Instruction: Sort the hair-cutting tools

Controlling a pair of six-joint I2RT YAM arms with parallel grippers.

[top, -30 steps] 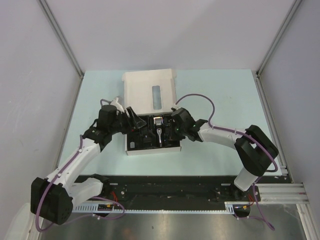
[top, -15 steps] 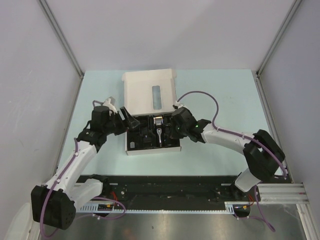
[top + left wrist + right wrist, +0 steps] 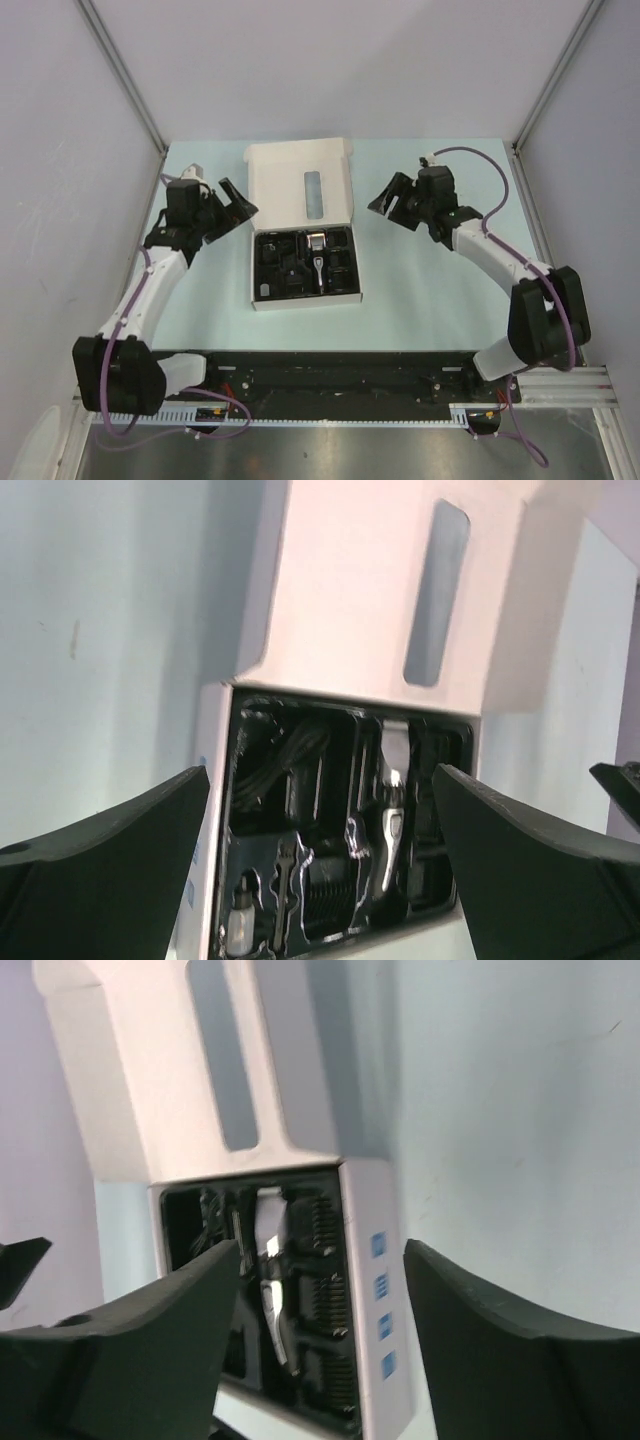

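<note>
We see the white box (image 3: 300,300) lying in the middle of the pale green table (image 3: 430,300). Its lid (image 3: 285,185) is folded open toward the far edge, and there is a narrow window slot (image 3: 313,193) in it. Inside the box sits the black tray (image 3: 345,285), and the hair-cutting tools lie in its compartments.

The black-and-silver electric clipper (image 3: 317,255) rests lengthwise in the centre compartment, with its silver head toward the lid. From the left wrist we make out a coiled black cable (image 3: 285,752) in the tray corner nearest the lid on that side. A toothed comb guard (image 3: 325,912) lies beside the clipper's lower end. From the right wrist, more comb guards (image 3: 325,1295) sit stacked in a column along the box wall that carries small blue marks (image 3: 381,1302).

The left gripper (image 3: 232,205) hangs over the table just beside the lid's left edge. Its fingers (image 3: 110,865) are spread wide with nothing between them. The right gripper (image 3: 392,205) hangs near the lid's right edge, and its fingers (image 3: 500,1360) are likewise apart and hold nothing. Neither gripper touches the box.
</note>
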